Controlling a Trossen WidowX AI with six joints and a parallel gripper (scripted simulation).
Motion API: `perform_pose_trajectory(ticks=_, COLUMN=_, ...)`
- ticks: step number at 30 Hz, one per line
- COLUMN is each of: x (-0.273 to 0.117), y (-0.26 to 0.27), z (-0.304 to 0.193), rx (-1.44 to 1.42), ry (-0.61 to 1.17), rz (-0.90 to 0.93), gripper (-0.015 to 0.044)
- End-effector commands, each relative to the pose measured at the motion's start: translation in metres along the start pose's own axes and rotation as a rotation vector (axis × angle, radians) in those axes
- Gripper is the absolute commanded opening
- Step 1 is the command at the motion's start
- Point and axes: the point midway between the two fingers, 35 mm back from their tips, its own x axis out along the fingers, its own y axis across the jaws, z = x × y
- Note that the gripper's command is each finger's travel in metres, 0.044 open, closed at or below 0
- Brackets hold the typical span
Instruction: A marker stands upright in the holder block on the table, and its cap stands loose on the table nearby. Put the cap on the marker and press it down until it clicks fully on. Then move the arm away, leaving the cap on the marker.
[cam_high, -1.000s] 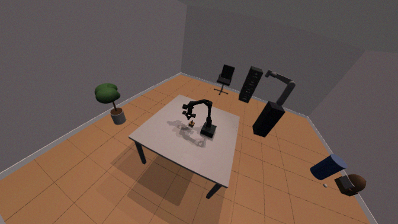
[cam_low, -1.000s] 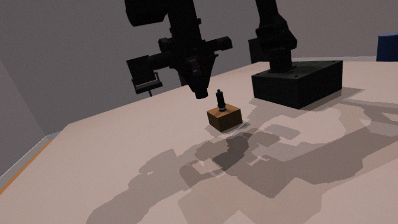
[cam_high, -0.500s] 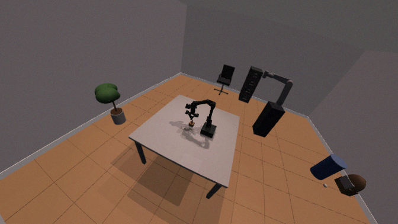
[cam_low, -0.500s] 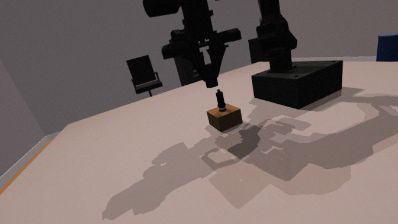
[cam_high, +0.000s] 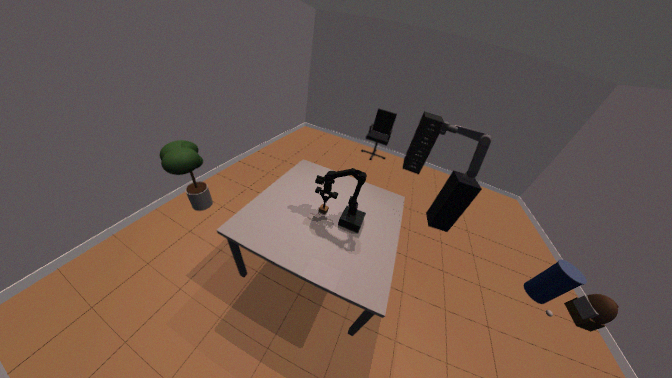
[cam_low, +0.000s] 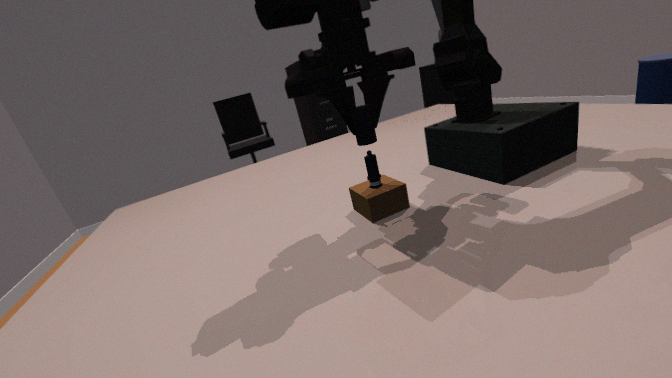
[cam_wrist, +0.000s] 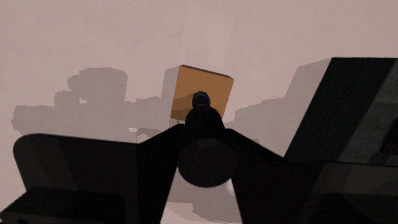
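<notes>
My fingers (cam_high: 324, 203) (cam_low: 365, 119) are closed around the dark cap (cam_low: 366, 137) (cam_wrist: 207, 163), with only the cap's width between them. The cap is above the marker (cam_low: 372, 168) (cam_wrist: 201, 98), near its tip but apart from it in the outside view; how exactly they are aligned, I cannot tell. The marker stands upright in the orange-brown block (cam_high: 322, 211) (cam_low: 385, 204) (cam_wrist: 197, 81). This block sits inside the tabletop (cam_high: 295, 250) (cam_low: 200, 215) (cam_wrist: 275, 30), between my dark base (cam_high: 357, 225) (cam_low: 545, 137) (cam_wrist: 315, 110) and the edge facing the potted plant (cam_high: 181, 157). Farther, past the opposite edge, stands a blue cylinder (cam_high: 552, 282) (cam_low: 655, 82).
</notes>
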Motion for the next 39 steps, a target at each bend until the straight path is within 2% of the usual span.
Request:
perform_pose_trajectory(ticks=1, x=0.003, y=0.0, z=0.0, rx=-0.005, ry=-0.001, rz=0.002, gripper=0.0)
perform_pose_trajectory(ticks=39, x=0.057, y=0.0, z=0.0, rx=-0.005, ry=-0.002, rz=0.002, gripper=0.0)
